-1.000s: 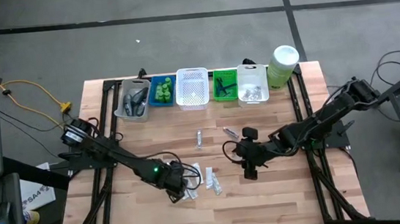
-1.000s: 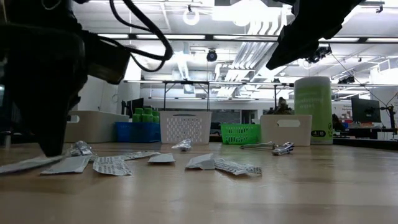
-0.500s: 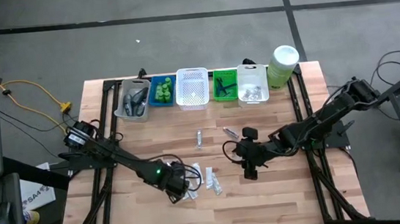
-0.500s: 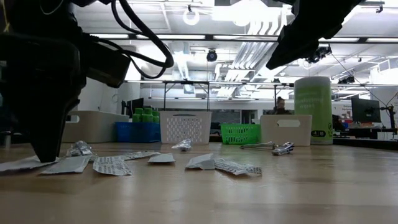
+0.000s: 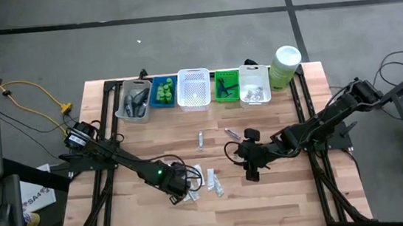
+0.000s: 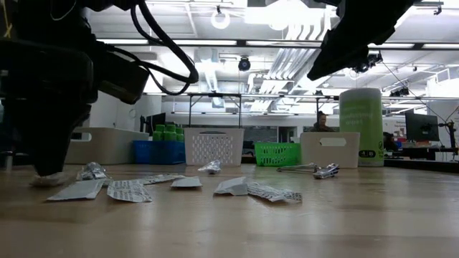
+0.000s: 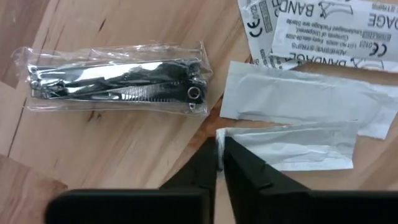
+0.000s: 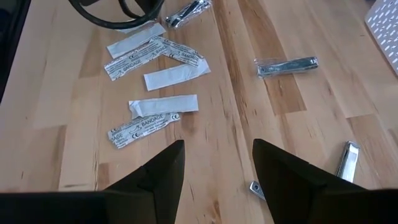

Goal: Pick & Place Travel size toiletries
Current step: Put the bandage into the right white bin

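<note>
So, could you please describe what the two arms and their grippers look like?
Both arms are dark, slender and jointed, on black frames at the table's sides. The left arm shows a small green light near its wrist, with black cables looping beside it. The left gripper has two flat, black, tapering fingers. The right gripper has two broad, black, wedge-shaped fingers, and a black cable loops by the right arm.

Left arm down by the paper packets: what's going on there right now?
The left gripper has its fingers pinched on the edge of a white bandage packet on the table, beside a bagged nail clipper. More packets lie scattered nearby. The right gripper hangs open above the table, holding nothing. The baskets sit along the far edge.
</note>
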`<state>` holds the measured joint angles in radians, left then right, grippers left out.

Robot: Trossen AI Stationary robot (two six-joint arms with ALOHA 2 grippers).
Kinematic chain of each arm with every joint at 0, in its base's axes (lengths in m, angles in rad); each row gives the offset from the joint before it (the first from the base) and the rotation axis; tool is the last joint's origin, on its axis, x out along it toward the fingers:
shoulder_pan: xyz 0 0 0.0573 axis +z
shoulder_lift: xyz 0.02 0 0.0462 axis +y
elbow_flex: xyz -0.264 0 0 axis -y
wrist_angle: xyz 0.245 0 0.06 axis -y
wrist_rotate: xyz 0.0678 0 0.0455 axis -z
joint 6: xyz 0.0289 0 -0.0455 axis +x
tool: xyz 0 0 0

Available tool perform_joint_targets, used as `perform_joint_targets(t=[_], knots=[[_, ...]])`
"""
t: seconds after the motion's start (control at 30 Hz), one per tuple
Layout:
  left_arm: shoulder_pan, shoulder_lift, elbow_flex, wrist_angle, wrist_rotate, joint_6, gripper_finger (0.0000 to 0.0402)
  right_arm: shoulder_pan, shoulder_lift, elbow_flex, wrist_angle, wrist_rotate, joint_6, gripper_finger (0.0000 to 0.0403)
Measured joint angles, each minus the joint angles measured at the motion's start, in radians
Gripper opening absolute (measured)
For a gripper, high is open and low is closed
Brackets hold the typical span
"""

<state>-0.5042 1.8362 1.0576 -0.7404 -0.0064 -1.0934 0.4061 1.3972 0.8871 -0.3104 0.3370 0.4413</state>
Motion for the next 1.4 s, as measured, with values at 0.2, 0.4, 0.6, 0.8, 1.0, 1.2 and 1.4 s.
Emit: perform_joint_targets(t=[0.2,0.4,0.6,0.8,1.0,1.2,1.4], knots=[[-0.009,-0.034,-0.002,-0.076,-0.005,0.041,0.0003,0.0,0.0,0.0,0.0,0.002,0.01,0.0183],[-0.022,-0.167,-0.008,-0.161,-0.152,0.056,0.0002,0.0,0.0,0.0,0.023,0.004,0.054,0.0183],[-0.035,-0.259,-0.007,-0.104,-0.411,0.124,0.0001,-0.002,0.09,0.0,0.28,0.014,-0.028,0.0183],[-0.033,-0.27,-0.005,-0.015,-0.676,0.248,0.0,-0.019,0.269,0.0,0.657,0.079,-0.114,0.0183],[-0.033,-0.272,-0.004,0.064,-0.878,0.382,0.0,-0.028,0.415,0.0,0.87,0.24,-0.156,0.0183],[-0.033,-0.266,-0.003,0.175,-1.027,0.568,0.0,-0.059,0.498,0.0,1.029,0.241,-0.208,0.0183],[-0.032,-0.266,-0.003,0.241,-1.058,0.656,0.0,-0.073,0.541,0.0,1.14,0.242,-0.237,0.0183]])
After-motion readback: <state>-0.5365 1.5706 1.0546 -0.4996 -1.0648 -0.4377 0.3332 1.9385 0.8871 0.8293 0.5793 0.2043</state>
